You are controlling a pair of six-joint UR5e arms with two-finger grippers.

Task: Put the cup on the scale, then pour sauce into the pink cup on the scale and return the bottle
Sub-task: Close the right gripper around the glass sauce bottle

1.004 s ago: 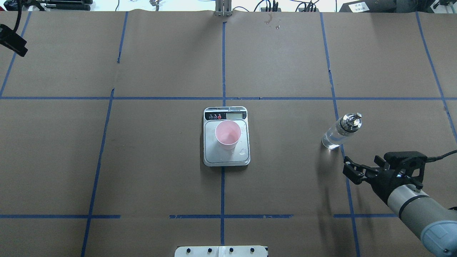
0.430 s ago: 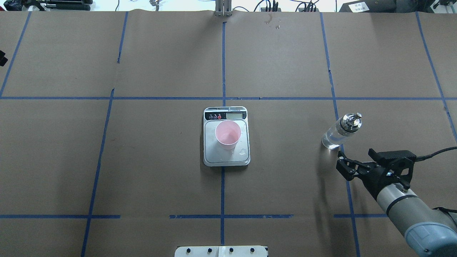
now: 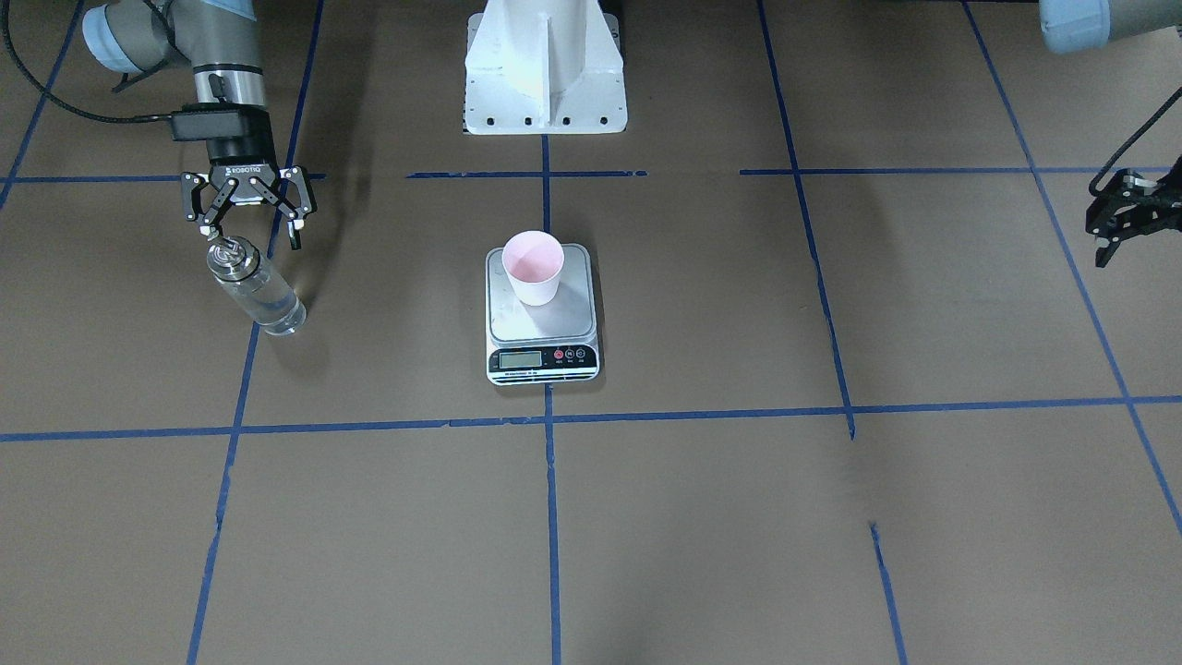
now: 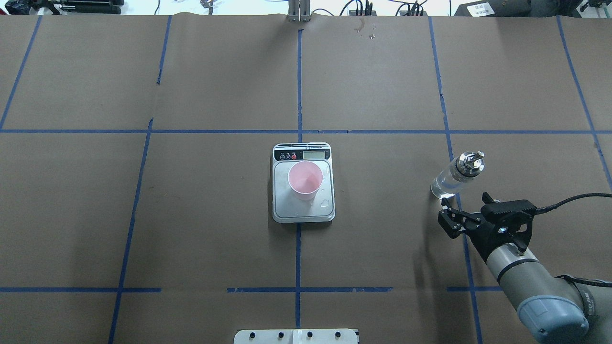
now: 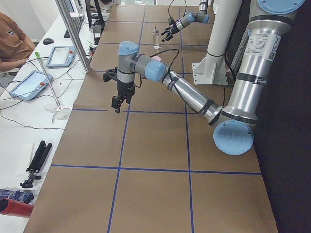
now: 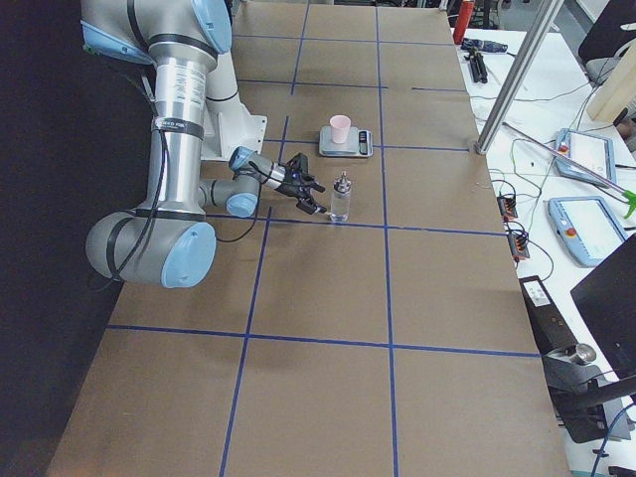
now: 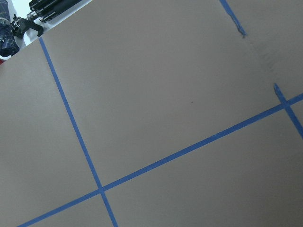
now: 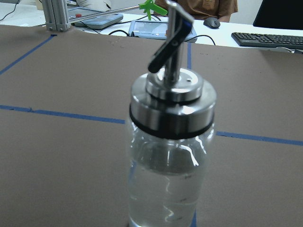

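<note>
Hovering low and level beside the bottle (image 4: 447,184) with the right tool (image 4: 445,219) spread and empty; finding the glass upright on the tabletop (image 4: 382,239), well apart from the cup (image 4: 305,179) sitting on the scale (image 4: 282,205); judging it rigid, slick, breakable and heavy with sauce (image 8: 165,196), best gripped around the body below the metal cap (image 4: 471,162)

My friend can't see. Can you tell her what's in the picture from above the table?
The right gripper, open, hangs just short of a clear glass bottle standing on the brown table. In the middle, a pink cup stands on a kitchen scale.
</note>
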